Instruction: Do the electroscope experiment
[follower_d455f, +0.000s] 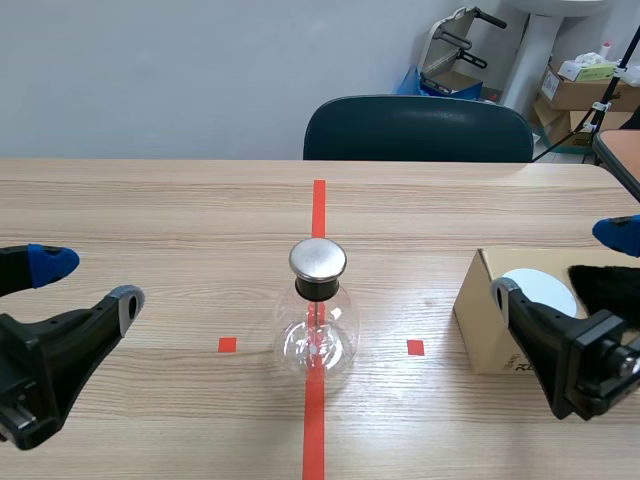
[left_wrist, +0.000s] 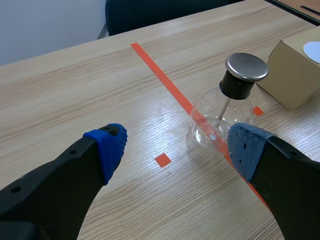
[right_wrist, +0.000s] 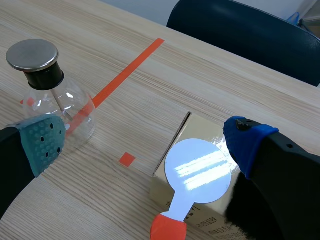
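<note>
Electroscope (follower_d455f: 317, 320) stands on the tape line (follower_d455f: 318, 205) mid-table (follower_d455f: 150, 210), wood grain all round; left gripper (follower_d455f: 88, 282) at its 9 o'clock, right gripper (follower_d455f: 560, 262) at 3 over a box (follower_d455f: 478, 322), the left part open, the right gaping wide. Chair (follower_d455f: 418, 128) at 12 against a grey wall (follower_d455f: 180, 70)

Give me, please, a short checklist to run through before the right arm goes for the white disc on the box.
1. Left gripper open and apart from the electroscope: ok.
2. Right gripper open, over the box: ok.
3. Electroscope upright on the tape line, metal cap on top: ok.
4. White disc lying flat on the box, nothing on top of it: ok.
5. Its orange handle uncovered, at the box's near edge: ok.
6. Electroscope uncharged: cannot tell.
</note>
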